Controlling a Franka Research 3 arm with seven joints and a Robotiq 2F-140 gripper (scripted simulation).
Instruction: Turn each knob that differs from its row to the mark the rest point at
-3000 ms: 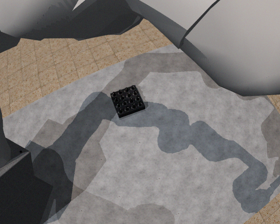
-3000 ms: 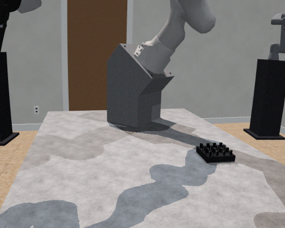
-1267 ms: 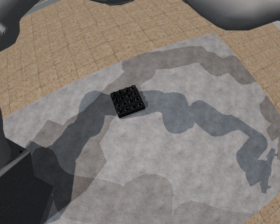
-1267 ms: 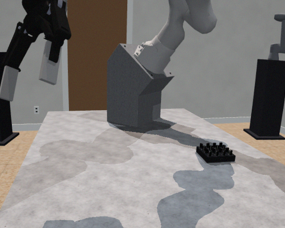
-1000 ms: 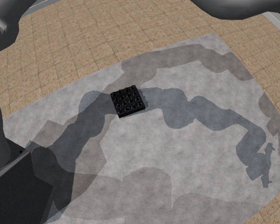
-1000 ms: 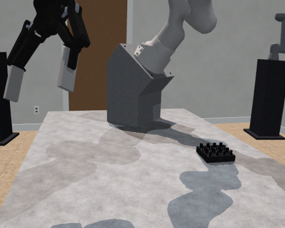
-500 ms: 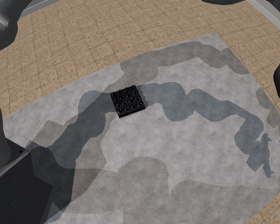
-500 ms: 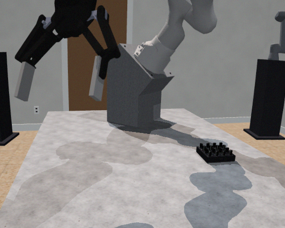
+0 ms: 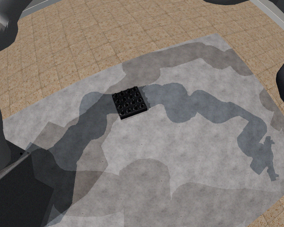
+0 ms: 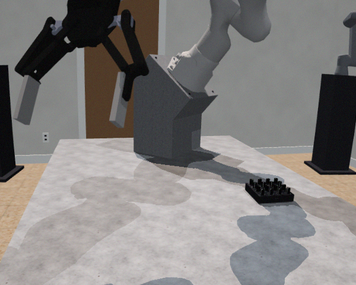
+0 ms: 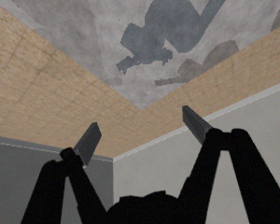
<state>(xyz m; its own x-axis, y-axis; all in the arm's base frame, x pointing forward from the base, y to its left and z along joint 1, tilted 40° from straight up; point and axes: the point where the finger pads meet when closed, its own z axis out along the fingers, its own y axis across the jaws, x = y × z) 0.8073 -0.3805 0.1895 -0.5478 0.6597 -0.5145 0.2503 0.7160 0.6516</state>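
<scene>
The black knob box [image 9: 133,112] [image 10: 276,199] stands upright on the table, with rows of black knobs on its top. The knobs' white lines and the printed names are too small and dark to read in either the top or the exterior view. My gripper [image 10: 69,121] [image 11: 140,121] is open and empty, its two grey fingertips wide apart. It hangs high above the table, well to the left of the box in the exterior view. The box is not in the wrist view.
The pale mottled table [image 9: 186,151] [image 10: 172,245] carries shadows of the arm. The dark robot base [image 9: 14,195] [image 10: 156,122] stands at the table's far end in the exterior view. Black pedestals [image 10: 337,122] stand on the floor beyond the table's sides.
</scene>
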